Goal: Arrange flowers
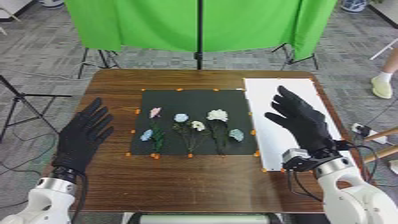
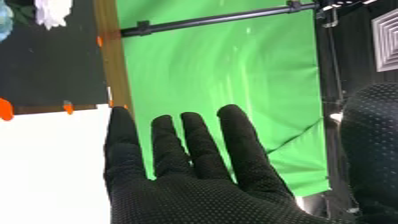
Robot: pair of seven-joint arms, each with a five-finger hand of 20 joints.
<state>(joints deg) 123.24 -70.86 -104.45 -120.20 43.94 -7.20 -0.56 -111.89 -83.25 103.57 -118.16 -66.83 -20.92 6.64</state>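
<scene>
Across the flat black sheet (image 1: 182, 100) lie ruffled, thin-stemmed flowers (image 1: 217, 115).

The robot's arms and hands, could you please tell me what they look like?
The left arm and right arm are white, with silvery wrists and black cables. The left hand and right hand wear black gloves, finely dotted on the right.
</scene>
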